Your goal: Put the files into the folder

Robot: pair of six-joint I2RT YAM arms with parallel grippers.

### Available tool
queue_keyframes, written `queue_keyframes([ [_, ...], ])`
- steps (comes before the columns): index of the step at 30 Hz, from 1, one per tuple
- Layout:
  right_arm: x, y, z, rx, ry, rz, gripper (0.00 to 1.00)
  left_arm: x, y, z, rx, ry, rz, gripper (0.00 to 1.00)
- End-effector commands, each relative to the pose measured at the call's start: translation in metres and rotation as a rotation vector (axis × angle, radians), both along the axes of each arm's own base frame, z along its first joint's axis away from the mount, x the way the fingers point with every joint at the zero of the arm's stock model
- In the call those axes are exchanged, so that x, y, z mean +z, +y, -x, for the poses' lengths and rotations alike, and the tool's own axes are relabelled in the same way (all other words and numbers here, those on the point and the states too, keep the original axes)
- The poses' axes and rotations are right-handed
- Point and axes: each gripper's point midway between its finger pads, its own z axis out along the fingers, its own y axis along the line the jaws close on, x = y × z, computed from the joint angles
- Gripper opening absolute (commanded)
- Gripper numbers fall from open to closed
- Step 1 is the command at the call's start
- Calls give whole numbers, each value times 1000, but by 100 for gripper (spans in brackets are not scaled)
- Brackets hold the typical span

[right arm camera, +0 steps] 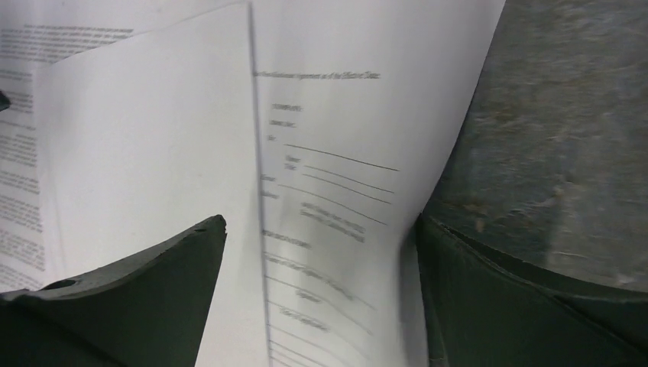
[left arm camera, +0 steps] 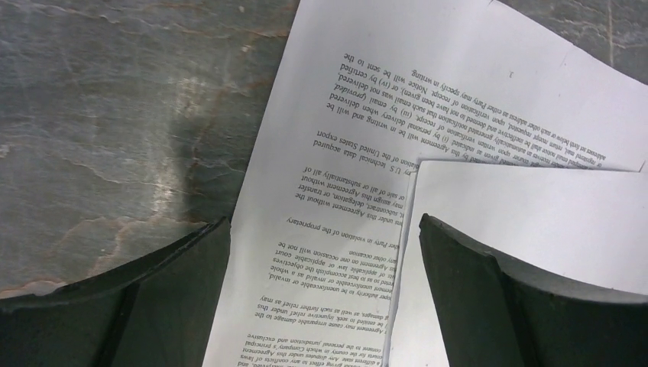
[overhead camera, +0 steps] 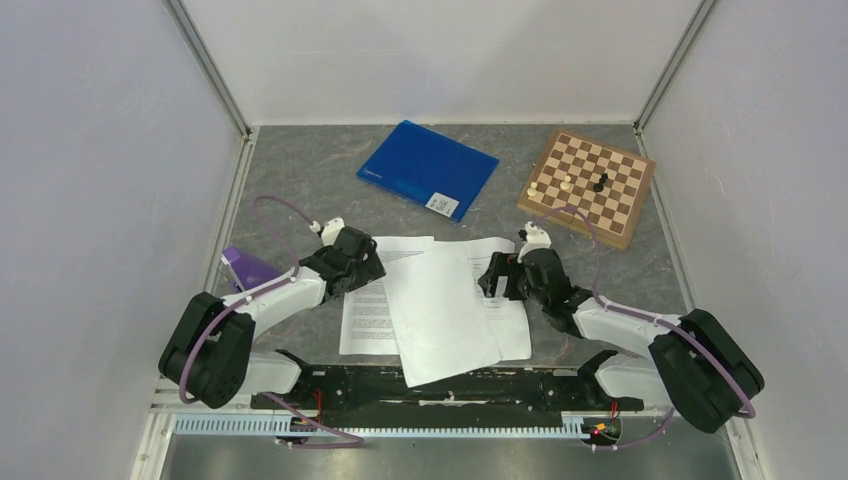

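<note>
We see the files (overhead camera: 440,310) lying loosely overlapped on the table (overhead camera: 290,170). Our left end effector (left arm camera: 322,229) hangs open at the files' left edge, one finger over bare table and the other over a sheet. Our right end effector (right arm camera: 321,229) is open too, straddling the files' right edge. The blue folder (overhead camera: 425,165) lies flat beyond the files, apart from them. The chessboard (overhead camera: 590,185) sits beyond the files to the right.

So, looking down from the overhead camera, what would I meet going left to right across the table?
Purple object → left gripper → files, loose white sheets → right gripper → chessboard. The blue folder sits behind the files, so it has no clear place in the order.
</note>
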Motion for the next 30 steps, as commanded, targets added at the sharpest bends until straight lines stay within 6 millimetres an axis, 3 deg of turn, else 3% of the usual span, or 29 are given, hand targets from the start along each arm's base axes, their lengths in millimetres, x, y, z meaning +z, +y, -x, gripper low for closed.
queue_keyframes([
  [1,-27,15,33,54,155,18,98,-18,-28,27,-52,124,99,99],
  [3,-31,9,31,41,159,60,98,-15,-26,27,-60,126,78,99],
  [6,-30,-14,21,2,147,186,98,0,0,23,-60,101,-72,100],
  [9,-34,-30,21,2,167,199,98,9,13,29,-82,103,-132,100],
  [14,-45,-56,29,-18,221,222,98,-1,13,51,-49,157,-77,100],
  [23,-56,-39,63,69,280,135,98,-7,-7,72,-87,190,41,100],
  [26,-64,-39,78,64,301,134,98,-15,-22,83,-105,220,72,100],
  [30,-66,-41,73,37,284,144,98,-16,-57,89,-115,222,167,100],
])
